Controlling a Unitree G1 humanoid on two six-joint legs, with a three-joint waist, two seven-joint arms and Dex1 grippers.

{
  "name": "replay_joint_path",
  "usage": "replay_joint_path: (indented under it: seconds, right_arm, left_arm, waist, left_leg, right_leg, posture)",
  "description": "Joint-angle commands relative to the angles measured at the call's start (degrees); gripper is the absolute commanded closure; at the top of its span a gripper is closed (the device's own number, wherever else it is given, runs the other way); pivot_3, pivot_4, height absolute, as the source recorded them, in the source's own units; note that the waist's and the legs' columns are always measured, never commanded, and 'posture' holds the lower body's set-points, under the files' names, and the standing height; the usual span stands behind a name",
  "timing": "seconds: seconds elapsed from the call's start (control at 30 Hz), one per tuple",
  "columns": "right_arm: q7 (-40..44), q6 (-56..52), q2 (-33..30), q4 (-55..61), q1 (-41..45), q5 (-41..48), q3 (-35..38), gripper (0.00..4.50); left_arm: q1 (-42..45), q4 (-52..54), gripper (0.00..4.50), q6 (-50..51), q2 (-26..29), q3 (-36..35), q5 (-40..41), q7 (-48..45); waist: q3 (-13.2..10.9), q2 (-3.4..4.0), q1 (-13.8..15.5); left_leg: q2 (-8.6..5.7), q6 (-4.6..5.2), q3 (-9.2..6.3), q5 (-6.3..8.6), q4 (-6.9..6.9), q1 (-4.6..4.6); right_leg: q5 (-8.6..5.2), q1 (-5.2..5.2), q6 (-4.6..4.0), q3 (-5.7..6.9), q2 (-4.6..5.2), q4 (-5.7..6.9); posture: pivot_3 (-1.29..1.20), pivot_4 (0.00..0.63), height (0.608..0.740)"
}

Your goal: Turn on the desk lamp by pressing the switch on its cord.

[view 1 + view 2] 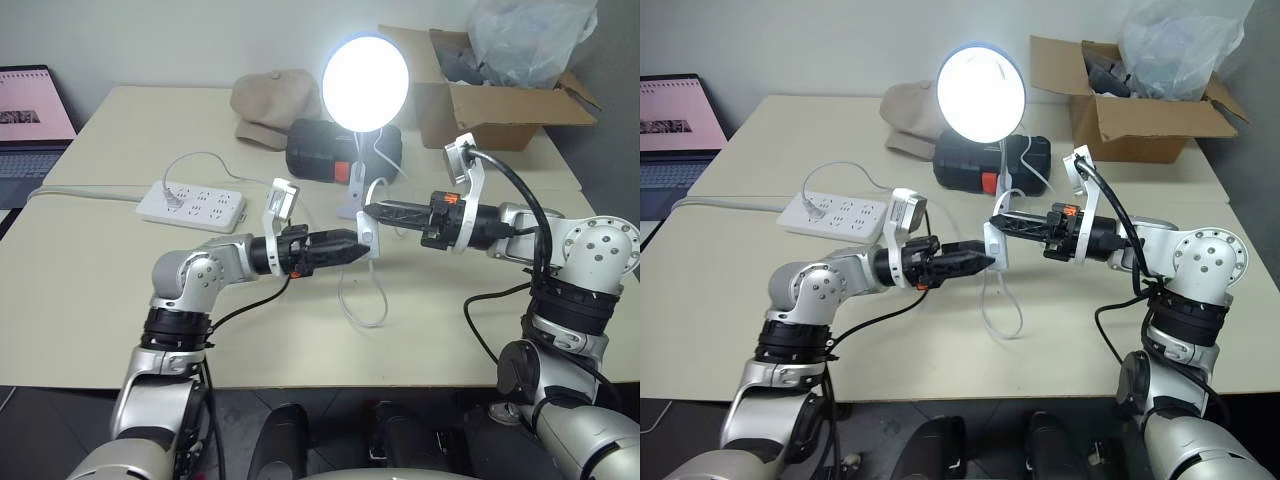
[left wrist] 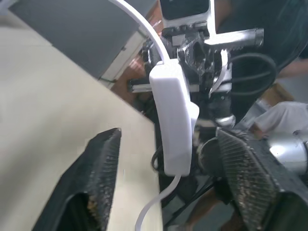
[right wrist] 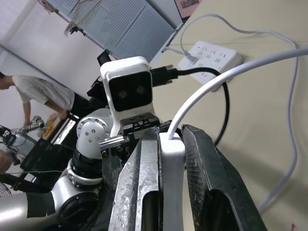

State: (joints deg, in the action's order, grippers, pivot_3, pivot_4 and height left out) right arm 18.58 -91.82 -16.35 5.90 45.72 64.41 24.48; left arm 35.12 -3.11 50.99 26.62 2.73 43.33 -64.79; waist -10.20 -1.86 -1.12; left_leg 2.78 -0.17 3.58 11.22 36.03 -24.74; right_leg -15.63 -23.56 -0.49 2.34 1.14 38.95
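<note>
Desk lamp (image 1: 365,83) glows at the table's (image 1: 90,280) far side, the switch (image 2: 174,120) pinched upright above the table in the clamped right gripper (image 1: 372,213) between the spread left gripper's (image 2: 178,187) fingers, so a tug could topple the lamp or bump it off.

I'm working in what looks like an office or lab room: pale tables (image 1: 90,300), a laptop (image 1: 30,125), a white power strip (image 1: 192,205), a cardboard box (image 1: 495,105), perforated wall panels (image 3: 120,26).
</note>
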Motion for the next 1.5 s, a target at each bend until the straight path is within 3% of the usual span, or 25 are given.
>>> replay_joint_path:
  seconds: [0.03,0.1,0.2,0.53,0.6,0.83,1.07,1.23,1.33,1.5]
  right_arm:
    - [-0.89,2.31,-1.63,0.05,-0.84,-2.05,-0.86,4.19]
    - [-1.69,4.01,-2.21,-0.74,-1.48,-4.34,-1.99,4.19]
    - [-1.76,8.21,-4.24,-1.6,-3.0,-9.92,-6.96,4.19]
    - [-2.09,21.55,-3.4,-10.96,-2.86,-24.56,-17.77,4.19]
    - [-1.66,22.37,-3.13,-12.03,-2.71,-25.98,-18.52,3.48]
    - [-0.94,22.81,-2.5,-11.4,-2.34,-26.95,-17.2,1.9]
    - [3.45,20.5,-7.23,-3.19,-4.03,-23.89,-15.11,0.07]
    - [7.99,21.88,-11.03,2.86,-7.76,-23.63,-17.56,0.01]
    - [11.13,29.18,-12.26,5.38,-10.22,-26.31,-19.34,0.01]
    - [23.76,46.03,-21.91,10.43,-17.17,-31.76,-20.15,0.01]
  left_arm:
    - [-2.67,7.04,0.05,-16.99,5.9,4.61,-12.44,-3.45]
    - [-4.58,8.89,0.05,-24.85,9.44,6.56,-18.26,-4.71]
    - [-7.42,12.08,0.05,-29.01,12.57,5.42,-20.78,-4.02]
    - [-14.38,19.28,0.05,-28.78,17.63,3.03,-21.35,-2.1]
    - [-15.01,20.07,0.05,-27.79,17.68,2.41,-20.68,-1.51]
    - [-15.76,20.65,0.05,-24.08,17.1,0.24,-18.75,1.41]
    - [-14.83,19.34,0.05,-21.55,16.8,-2.16,-18.22,5.55]
    - [-15.09,19.93,0.05,-20.36,18.0,-2.13,-18.15,5.44]
    - [-15.06,19.81,0.05,-20.34,18.09,-2.31,-18.24,5.45]
    - [-16.01,19.36,0.05,-20.28,20.28,-4.42,-18.26,4.95]
  waist:
    - [0.0,0.0,0.0]
    - [0.0,0.0,-0.08]
    - [-0.01,0.02,-0.09]
    - [-0.02,0.03,-0.4]
    - [-0.02,0.02,-0.33]
    - [-0.02,0.02,-0.38]
    - [-0.03,0.04,-0.32]
    - [-0.03,0.04,-0.33]
    - [-0.03,0.04,-0.33]
    - [-0.03,0.03,-0.25]
  left_leg:
    - [-0.01,0.0,0.0,0.0,0.0,0.0]
    - [0.0,0.0,0.04,0.0,-0.02,0.0]
    - [0.0,0.0,0.07,0.0,-0.04,-0.01]
    - [0.02,0.01,0.07,0.01,-0.03,-0.04]
    - [0.01,0.01,0.07,0.0,-0.03,-0.04]
    - [0.02,0.01,0.08,0.01,-0.03,-0.05]
    - [0.01,0.01,0.07,0.01,-0.03,-0.05]
    - [0.02,0.01,0.07,0.01,-0.05,-0.04]
    - [0.02,0.01,0.07,0.01,-0.03,-0.04]
    - [0.0,0.0,0.06,0.01,-0.02,-0.04]
  right_leg:
    - [0.0,0.0,0.0,0.0,0.01,0.0]
    - [0.0,-0.01,0.0,-0.03,0.01,-0.03]
    - [0.0,-0.06,-0.01,-0.05,0.03,-0.03]
    - [-0.01,-0.1,0.01,-0.05,0.03,-0.03]
    - [-0.01,-0.1,0.01,-0.04,0.03,-0.01]
    - [-0.01,-0.1,0.01,-0.05,0.03,-0.02]
    - [-0.01,-0.1,0.02,-0.04,0.04,-0.02]
    - [-0.01,-0.1,0.02,-0.03,0.02,-0.04]
    - [-0.01,-0.1,0.02,-0.04,0.03,-0.03]
    - [-0.02,-0.1,0.03,-0.03,0.03,-0.05]
  posture:
    - [0.0,0.15,0.74]
    - [0.0,0.15,0.74]
    - [0.0,0.15,0.74]
    - [0.0,0.15,0.74]
    - [0.0,0.15,0.74]
    - [0.0,0.15,0.74]
    - [0.0,0.15,0.74]
    - [0.0,0.15,0.74]
    - [0.0,0.15,0.74]
    - [0.0,0.15,0.74]
